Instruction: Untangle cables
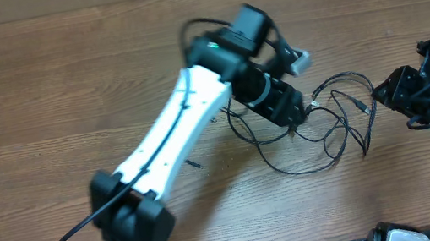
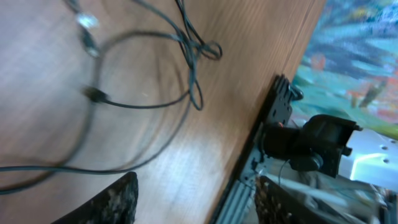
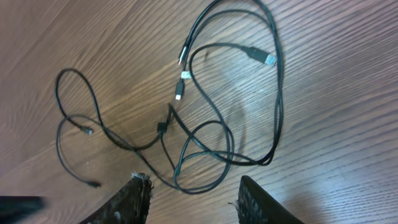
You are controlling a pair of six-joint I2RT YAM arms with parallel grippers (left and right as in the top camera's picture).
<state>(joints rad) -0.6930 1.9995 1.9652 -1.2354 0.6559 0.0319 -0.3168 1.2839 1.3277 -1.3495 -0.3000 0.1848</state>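
Wood table [image 1: 38, 78], both jaws part open (gripping nothing), cables [image 3: 163, 127] tangled

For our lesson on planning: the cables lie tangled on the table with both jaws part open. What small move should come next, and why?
Probably lower the right arm and close its jaws on the nearest loop of the cables: those jaws stand part open and empty well above it, while the strands cross further on.
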